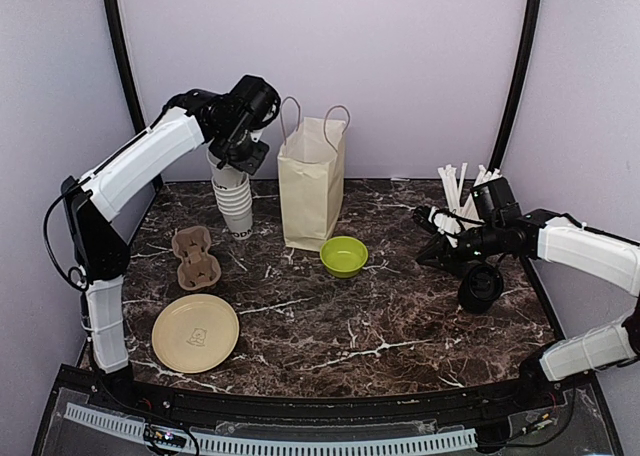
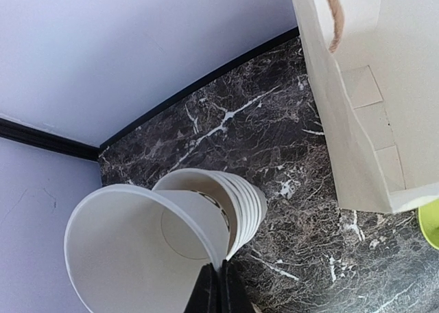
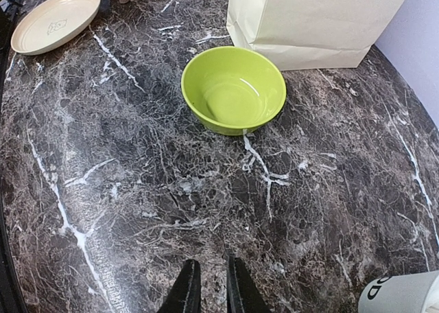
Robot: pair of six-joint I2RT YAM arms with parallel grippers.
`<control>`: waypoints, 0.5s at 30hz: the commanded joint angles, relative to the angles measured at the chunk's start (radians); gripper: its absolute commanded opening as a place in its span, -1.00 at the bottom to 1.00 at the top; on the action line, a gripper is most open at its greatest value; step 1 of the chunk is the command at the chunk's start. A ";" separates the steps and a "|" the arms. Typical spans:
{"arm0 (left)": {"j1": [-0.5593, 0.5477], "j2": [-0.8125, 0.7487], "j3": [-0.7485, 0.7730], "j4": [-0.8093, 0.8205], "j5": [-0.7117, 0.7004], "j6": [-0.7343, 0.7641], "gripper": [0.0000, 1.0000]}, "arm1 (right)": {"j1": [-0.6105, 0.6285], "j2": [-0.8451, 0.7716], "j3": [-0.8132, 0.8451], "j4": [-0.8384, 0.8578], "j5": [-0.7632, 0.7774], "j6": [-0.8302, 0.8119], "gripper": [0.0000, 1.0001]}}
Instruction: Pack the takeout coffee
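Observation:
A stack of black lids stands at the right of the table. The straw cup's lettered base shows at the bottom right of the right wrist view [image 3: 401, 296]. My right gripper [image 1: 422, 258] [image 3: 209, 268] hovers just left of it, pointing toward the green bowl, nearly shut with a narrow gap and nothing in it. My left gripper [image 1: 238, 156] [image 2: 219, 285] is shut on the rim of a lidless white cup [image 2: 130, 251], held tilted over the stack of cups [image 1: 236, 206] [image 2: 236, 203]. The paper bag [image 1: 313, 186] [image 2: 370, 100] stands upright, right of the stack.
A green bowl [image 1: 344, 256] [image 3: 233, 90] sits in front of the bag. A cup of straws [image 1: 460, 191] stands at the back right. A brown cup carrier [image 1: 195, 258] and a tan plate [image 1: 196, 333] [image 3: 51, 19] lie at the left.

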 commanded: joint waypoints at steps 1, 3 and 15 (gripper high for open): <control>-0.009 -0.092 0.026 0.009 -0.045 0.019 -1.00 | 0.005 0.000 0.002 0.017 0.001 -0.010 -0.75; -0.016 -0.099 0.028 0.009 -0.055 0.020 -1.00 | 0.005 -0.003 -0.001 0.018 0.005 -0.010 -0.75; -0.224 -0.233 0.012 0.066 -0.101 0.130 -1.00 | 0.005 0.003 0.000 0.021 0.015 -0.004 -0.75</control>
